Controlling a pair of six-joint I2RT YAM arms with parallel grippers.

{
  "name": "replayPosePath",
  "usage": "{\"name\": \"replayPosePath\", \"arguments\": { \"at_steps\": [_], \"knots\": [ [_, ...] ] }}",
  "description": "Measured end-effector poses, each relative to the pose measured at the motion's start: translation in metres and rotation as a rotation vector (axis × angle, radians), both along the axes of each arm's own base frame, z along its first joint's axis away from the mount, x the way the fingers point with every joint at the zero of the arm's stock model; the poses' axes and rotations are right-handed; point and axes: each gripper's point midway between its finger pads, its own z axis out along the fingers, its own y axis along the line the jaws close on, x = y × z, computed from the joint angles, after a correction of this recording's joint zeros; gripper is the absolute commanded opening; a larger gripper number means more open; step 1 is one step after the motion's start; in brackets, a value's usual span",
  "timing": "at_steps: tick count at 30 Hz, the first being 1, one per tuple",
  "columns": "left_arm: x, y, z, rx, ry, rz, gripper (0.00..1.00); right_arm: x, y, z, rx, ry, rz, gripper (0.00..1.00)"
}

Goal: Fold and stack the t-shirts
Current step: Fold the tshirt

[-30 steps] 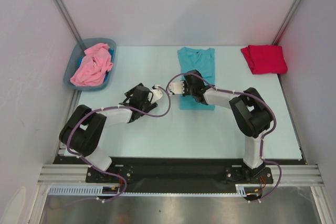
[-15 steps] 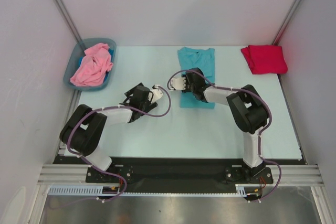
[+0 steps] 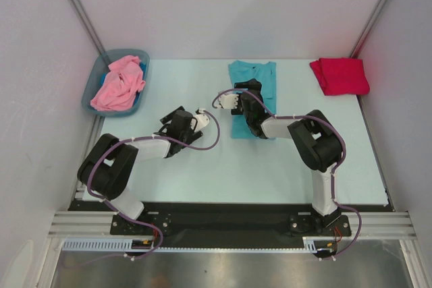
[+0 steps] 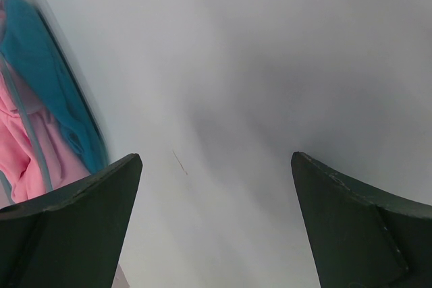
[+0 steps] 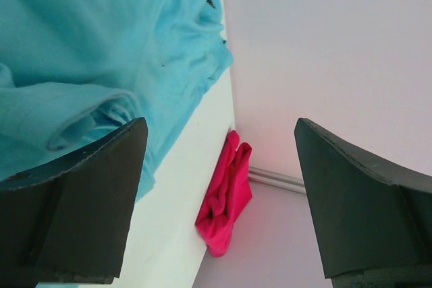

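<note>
Right gripper (image 5: 219,123) hangs over the teal t-shirt (image 5: 101,45) (jaws wide apart).

Grey-blue bin (image 3: 126,52) at far-left corner of pale table (image 3: 202,180).

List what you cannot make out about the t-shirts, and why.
Top view: the right arm covers the teal t-shirt's middle folds.
Left wrist view: the blue cloth in the bin is blurred and cut by the left edge.
Top view: the pink t-shirt hides most of that cloth.
</note>
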Motion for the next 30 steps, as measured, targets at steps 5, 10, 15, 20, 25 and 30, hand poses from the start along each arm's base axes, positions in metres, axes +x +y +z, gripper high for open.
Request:
{"name": "replayPosePath", "arguments": {
  "at_steps": [5,10,15,20,25,30],
  "knots": [
    [0.000,0.000,0.000,0.000,0.000,0.000,1.00,0.000,0.001,0.033,0.046,-0.074,-0.006,0.92],
    [0.000,0.000,0.000,0.000,0.000,0.000,1.00,0.002,-0.003,0.036,0.085,-0.077,-0.031,0.74],
    [0.000,0.000,0.000,-0.001,-0.001,0.000,1.00,-0.010,-0.004,0.001,0.152,0.149,-0.040,0.00],
    [0.000,0.000,0.001,0.000,-0.003,0.002,1.00,-0.032,-0.001,-0.001,0.266,0.327,-0.042,0.00],
    [0.001,0.001,0.001,0.001,-0.006,0.007,1.00,-0.043,0.011,0.005,0.358,0.473,-0.033,0.00],
    [0.004,0.014,0.001,0.005,-0.015,0.060,1.00,-0.045,0.029,-0.018,0.391,0.640,-0.033,0.00]
  ]
}}
